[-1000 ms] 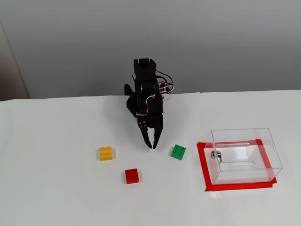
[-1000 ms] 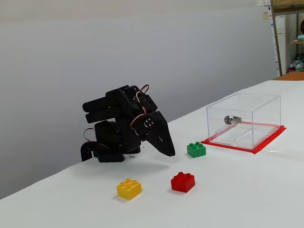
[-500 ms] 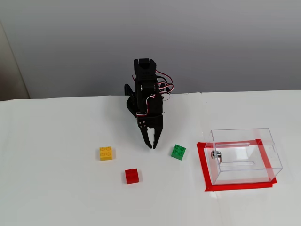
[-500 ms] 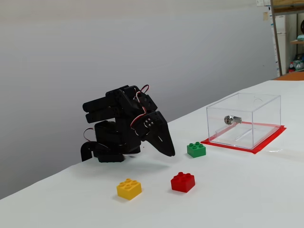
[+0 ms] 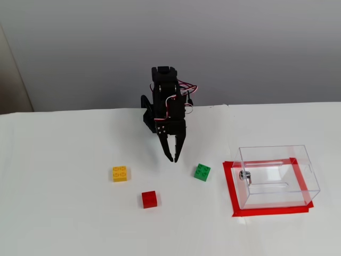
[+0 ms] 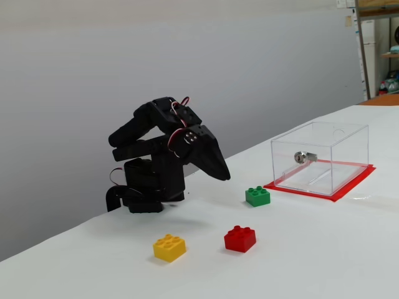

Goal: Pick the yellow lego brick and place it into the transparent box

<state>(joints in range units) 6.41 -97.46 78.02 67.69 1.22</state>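
Rising off the table since a moment ago, the gripper (image 5: 172,158) is now hanging higher, with its tip lifted clear in the side fixed view (image 6: 224,176); nothing else is sitting anywhere new.

Taking the yellow lego brick (image 5: 120,173) as the landmark: it is lying flat on the white table (image 5: 64,213), studs up (image 6: 169,246), with nothing touching it; it is square, so it is showing no long side to line up with, though its edges are sitting nearly square to the picture in the top fixed view. From the brick, the gripper is hanging up and to the right in that view, well apart from it and above the table; its two fingers are pressed close together, almost shut, and it is holding nothing. So the coming move, I think, is calling for a swing to the left, an opening of the fingers and a drop down.

Bare table is lying all round the brick; the red brick (image 5: 149,199) is the nearest thing, down and to the right, with a clear gap; the green brick (image 5: 202,172) is sitting farther right, past the gripper; the transparent box (image 5: 277,176) is standing farthest right on its red tape (image 5: 229,184), open room in between.
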